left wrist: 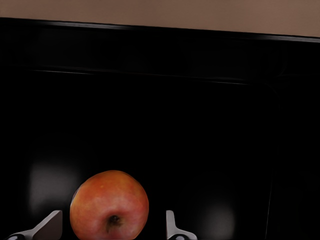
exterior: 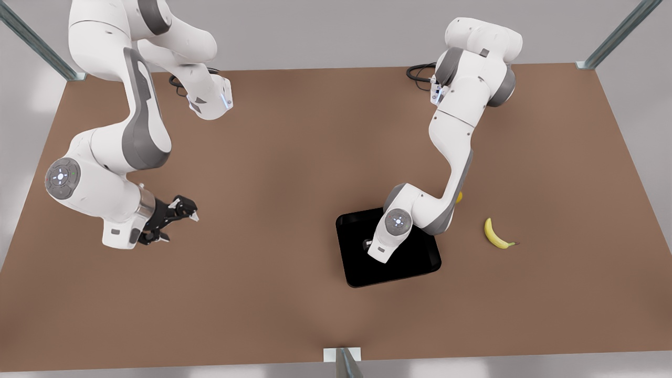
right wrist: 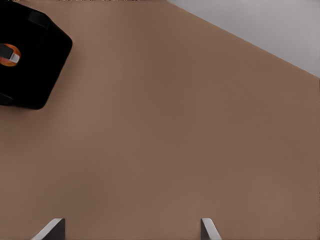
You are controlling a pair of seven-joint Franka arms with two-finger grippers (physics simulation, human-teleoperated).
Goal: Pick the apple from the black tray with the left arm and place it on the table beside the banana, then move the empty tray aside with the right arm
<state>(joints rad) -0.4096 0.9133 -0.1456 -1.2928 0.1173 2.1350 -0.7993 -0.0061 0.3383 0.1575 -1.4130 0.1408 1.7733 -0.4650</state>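
Apple (left wrist: 109,205) on tray (left wrist: 200,125), between spread fingers (left wrist: 171,225) of left gripper (left wrist: 111,227), untouched; could roll off-centre or squirt out on closing. Right gripper (exterior: 176,216) open, waiting far across table (exterior: 294,157), away from banana (exterior: 496,234)

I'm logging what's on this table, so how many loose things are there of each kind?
Apple: 1
Banana: 1
Yellow round fruit, mostly hidden behind an arm: 1
Black tray: 1
Total: 4
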